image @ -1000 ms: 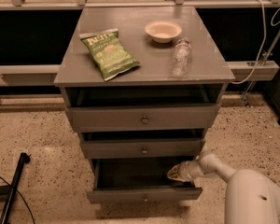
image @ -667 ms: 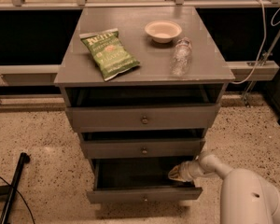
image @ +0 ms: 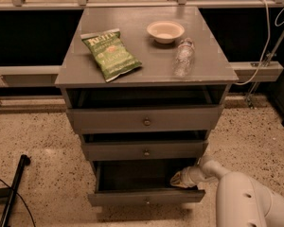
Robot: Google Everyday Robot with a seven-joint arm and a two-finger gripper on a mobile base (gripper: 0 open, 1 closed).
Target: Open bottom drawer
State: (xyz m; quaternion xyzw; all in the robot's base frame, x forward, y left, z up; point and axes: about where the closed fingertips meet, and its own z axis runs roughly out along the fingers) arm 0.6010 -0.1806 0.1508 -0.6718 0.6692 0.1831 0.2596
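While the grey cabinet [image: 146, 70] is seen at the centre of the frame, its bottom drawer [image: 123, 197] is found at the lower centre, standing well out from the cabinet body, its dark inside exposed from above; a small brass knob [image: 146, 201] is set at the middle of its flat front. The gripper [image: 180, 179] is placed inside the right part of this drawer's opening, just behind the front panel; it is closed. The white arm [image: 246, 202] is seen at the lower right of the frame. The middle drawer [image: 113, 151] and top drawer [image: 109, 119] are each shown slightly out. On the cabinet top a green chip bag [image: 110, 53], a pale bowl [image: 165, 31] and a clear bottle [image: 183, 56] lying on its side are laid.
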